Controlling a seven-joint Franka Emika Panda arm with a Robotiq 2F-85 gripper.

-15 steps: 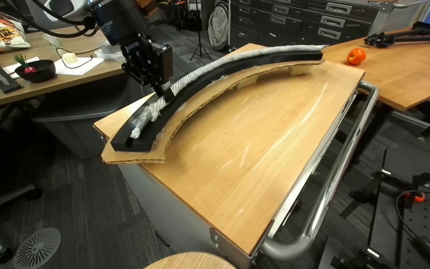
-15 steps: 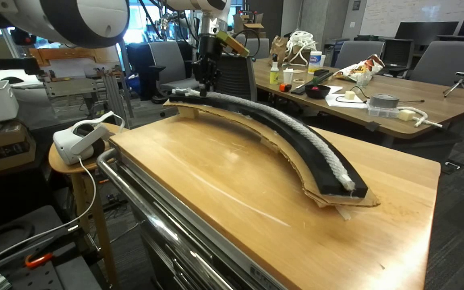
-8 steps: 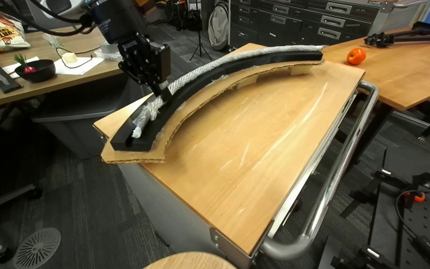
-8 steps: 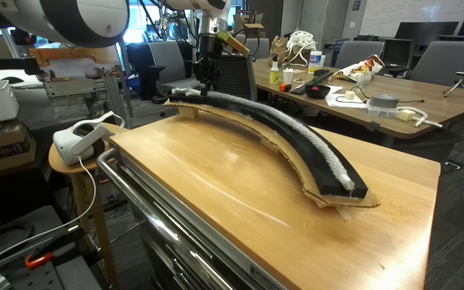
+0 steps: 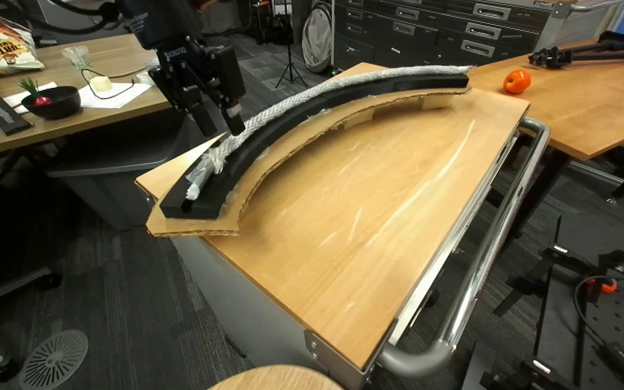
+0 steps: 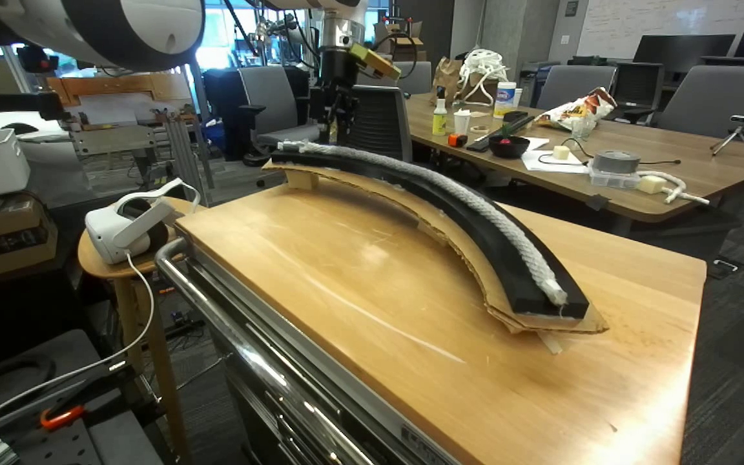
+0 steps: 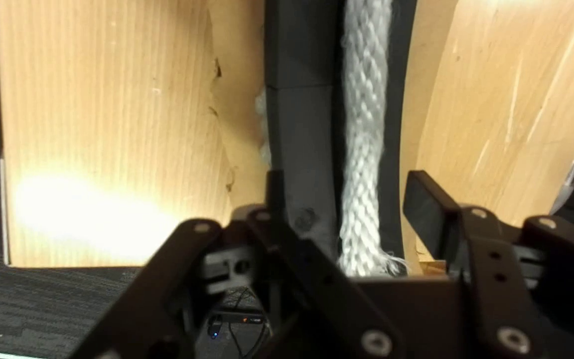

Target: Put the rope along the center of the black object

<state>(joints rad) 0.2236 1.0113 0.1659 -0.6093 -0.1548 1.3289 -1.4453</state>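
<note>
Rope [image 5: 312, 93] lies along the black object [image 5: 285, 122], stretching from left of centre to the upper right of the frame in an exterior view. Cardboard [image 5: 198, 226] lies between that object and the counter [image 5: 344, 216]. Upper left, the tool [image 5: 221, 129] stands spread; in the wrist view the rope shows between its parted jaws. How deep the rope sits is hard to tell.

Your fingers [image 7: 430, 214] are black, and so is the track [image 6: 469, 223]; your rope [image 7: 365, 124] is grey-white with a braided pattern, the cardboard [image 5: 282, 143] tan, the table [image 5: 355, 179] honey-coloured wood grain with pale streaks.
</note>
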